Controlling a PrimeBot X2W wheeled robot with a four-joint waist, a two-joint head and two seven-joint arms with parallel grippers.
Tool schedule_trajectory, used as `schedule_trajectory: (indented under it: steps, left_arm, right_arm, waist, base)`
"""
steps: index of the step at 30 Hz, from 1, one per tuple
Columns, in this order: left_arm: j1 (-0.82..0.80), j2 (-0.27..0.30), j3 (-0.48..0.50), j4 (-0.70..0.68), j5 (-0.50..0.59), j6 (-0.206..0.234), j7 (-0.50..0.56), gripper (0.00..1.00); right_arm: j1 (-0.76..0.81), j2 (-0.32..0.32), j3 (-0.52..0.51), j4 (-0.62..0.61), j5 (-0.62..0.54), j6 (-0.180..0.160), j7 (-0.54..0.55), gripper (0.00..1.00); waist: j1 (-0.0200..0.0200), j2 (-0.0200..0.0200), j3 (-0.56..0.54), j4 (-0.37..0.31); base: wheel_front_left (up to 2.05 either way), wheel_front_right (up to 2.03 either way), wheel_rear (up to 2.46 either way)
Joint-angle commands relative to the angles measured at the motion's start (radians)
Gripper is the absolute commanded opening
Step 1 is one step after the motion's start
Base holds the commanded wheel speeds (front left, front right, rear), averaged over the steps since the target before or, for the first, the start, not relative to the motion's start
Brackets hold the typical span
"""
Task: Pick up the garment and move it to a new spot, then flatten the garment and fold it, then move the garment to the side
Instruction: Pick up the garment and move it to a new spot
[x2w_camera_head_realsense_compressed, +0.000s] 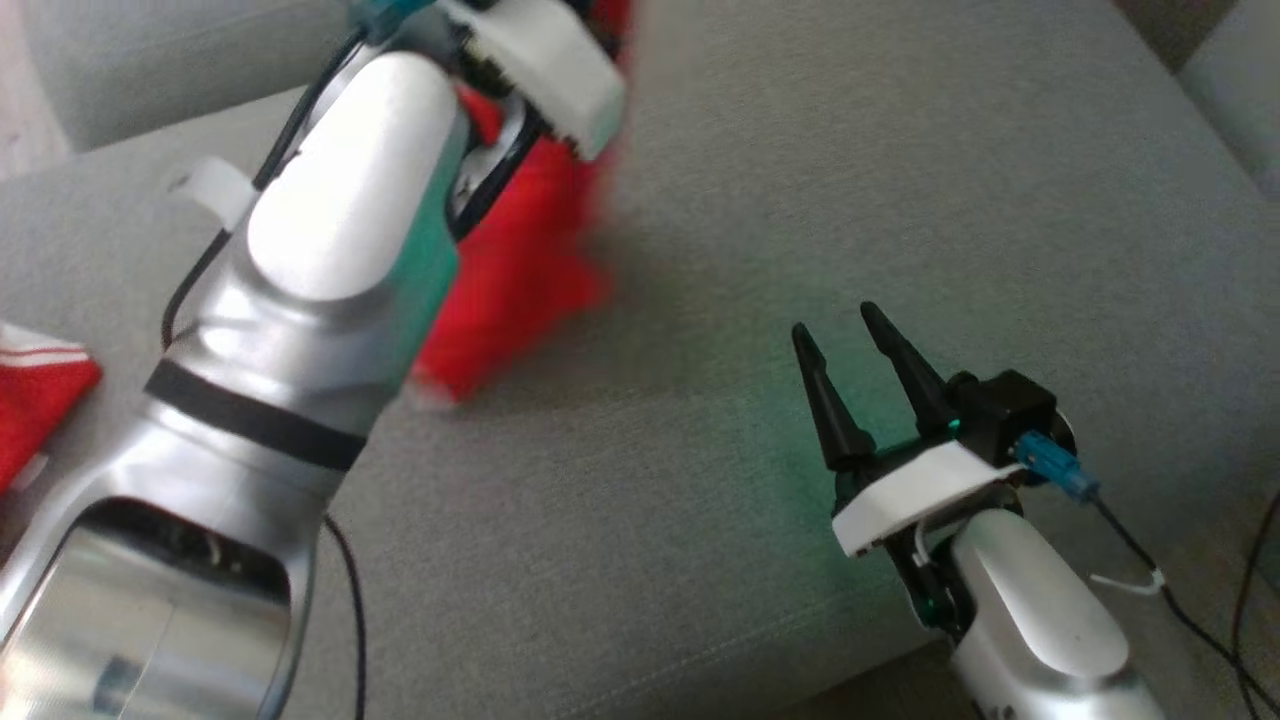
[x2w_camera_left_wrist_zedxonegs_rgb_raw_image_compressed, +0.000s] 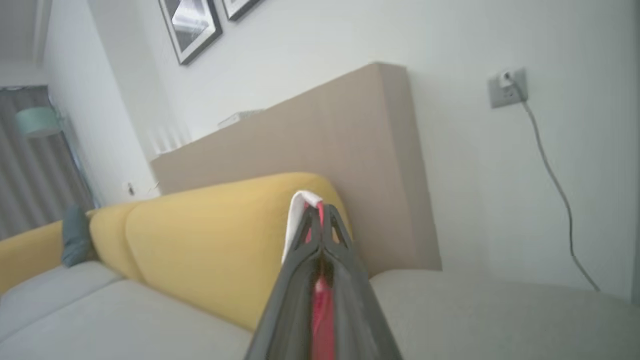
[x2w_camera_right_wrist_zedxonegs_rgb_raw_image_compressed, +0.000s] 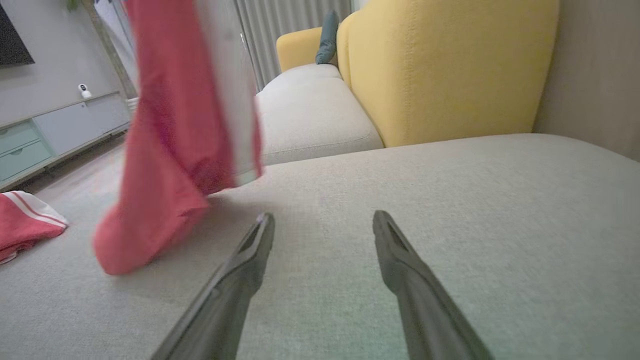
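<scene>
Grey sofa seat (x2w_camera_head_realsense_compressed: 900, 200), foreground: right gripper (x2w_camera_head_realsense_compressed: 834, 322), fingers apart, nothing between them, low over the cushion. Beyond it: red garment (x2w_camera_head_realsense_compressed: 520, 270), hanging from the left gripper (x2w_camera_left_wrist_zedxonegs_rgb_raw_image_compressed: 320, 210), which is clamped on its white-edged hem. Rear: yellow backrest (x2w_camera_right_wrist_zedxonegs_rgb_raw_image_compressed: 445, 65).

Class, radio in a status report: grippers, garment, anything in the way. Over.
Left gripper shut on red garment, which hangs over the grey cushion. Right gripper open, empty, low over cushion. Second red cloth lies left, apart.

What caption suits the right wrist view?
Open right pincer hovers over grey sofa as red garment dangles ahead.
</scene>
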Motion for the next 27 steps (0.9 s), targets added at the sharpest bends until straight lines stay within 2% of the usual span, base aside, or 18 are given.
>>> schedule_trajectory:
  steps: [1, 4, 8, 11, 16, 21, 27]
  left_arm:
    - [-0.067, 0.025, 0.035, -0.056, -0.009, 0.001, -0.007, 0.0]
    - [-0.057, 0.023, 0.045, -0.097, -0.012, 0.001, -0.007, 0.0]
    - [0.038, 0.061, 0.076, -0.139, -0.019, 0.013, -0.008, 0.0]
    - [0.167, 0.097, 0.114, -0.17, -0.032, 0.032, -0.008, 0.0]
    - [0.451, 0.137, 0.202, -0.2, -0.054, 0.091, -0.008, 0.0]
    - [0.697, 0.123, 0.318, -0.207, -0.064, 0.132, -0.008, 0.0]
    - [0.875, 0.074, 0.477, -0.217, -0.034, 0.168, -0.008, 0.0]
  right_arm:
    - [-0.01, 0.018, 0.006, -0.03, 0.002, 0.007, -0.011, 1.0]
    - [-0.003, 0.018, -0.011, -0.03, -0.003, 0.007, -0.011, 1.0]
    - [0.002, 0.018, -0.035, -0.036, -0.017, 0.007, -0.011, 1.0]
    - [0.011, 0.018, -0.053, -0.035, -0.035, 0.007, -0.011, 1.0]
    - [0.026, 0.018, -0.065, -0.025, -0.061, 0.007, -0.011, 1.0]
    - [0.033, 0.016, -0.068, -0.018, -0.073, 0.007, -0.011, 1.0]
    - [0.047, 0.008, -0.067, -0.005, -0.074, 0.007, -0.011, 1.0]
  waist:
    - [0.0, 0.0, -0.014, -0.007]
    - [0.0, 0.0, -0.017, 0.008]
    - [0.0, 0.0, -0.021, 0.059]
    - [0.0, 0.0, -0.027, 0.109]
    - [0.0, 0.0, -0.037, 0.179]
    - [0.0, 0.0, -0.047, 0.214]
    - [0.0, 0.0, -0.073, 0.231]
  base:
    - [0.0, 0.0, 0.0]
    - [0.0, 0.0, 0.0]
    - [0.0, 0.0, 0.0]
    - [0.0, 0.0, 0.0]
    - [0.0, 0.0, 0.0]
    - [0.0, 0.0, 0.0]
    - [0.0, 0.0, 0.0]
